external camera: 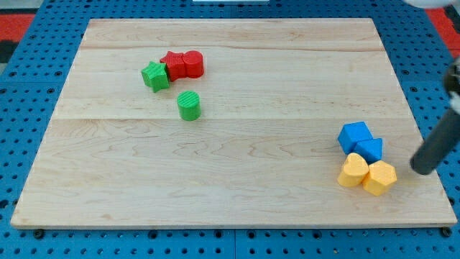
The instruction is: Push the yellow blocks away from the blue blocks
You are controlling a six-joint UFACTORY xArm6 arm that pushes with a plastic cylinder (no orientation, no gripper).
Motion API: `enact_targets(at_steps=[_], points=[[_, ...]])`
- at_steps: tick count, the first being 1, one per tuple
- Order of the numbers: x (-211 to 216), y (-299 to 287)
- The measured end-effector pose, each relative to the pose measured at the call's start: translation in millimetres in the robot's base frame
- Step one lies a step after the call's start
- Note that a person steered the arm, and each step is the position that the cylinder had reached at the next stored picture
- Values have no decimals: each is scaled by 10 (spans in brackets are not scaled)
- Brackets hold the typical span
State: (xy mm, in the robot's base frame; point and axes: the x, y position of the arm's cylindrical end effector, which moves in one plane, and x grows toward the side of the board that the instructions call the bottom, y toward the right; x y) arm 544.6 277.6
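Looking right, you see the rod cut off by the frame — my tip (pixel 424 171) has no jaws. Two yellow blocks (pixel 367 174) touch the blue blocks (pixel 361 141) above — just left of my tip.

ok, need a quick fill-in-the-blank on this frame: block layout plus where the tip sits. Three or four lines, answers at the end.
1. The two yellow blocks lie touching the two ____ blocks, just toward the view's bottom of them.
2. My tip stands on the view's ____ side of the yellow blocks, apart from them.
3. The green star block touches a ____ block.
4. The green cylinder stands alone, toward the view's ____ from the red blocks.

Missing words: blue; right; red; bottom
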Motion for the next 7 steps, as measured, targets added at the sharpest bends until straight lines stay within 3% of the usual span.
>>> enact_targets(at_steps=[1, 3, 4, 5, 7], points=[[14, -700], [219, -497], [514, -161], [733, -234], [728, -651]])
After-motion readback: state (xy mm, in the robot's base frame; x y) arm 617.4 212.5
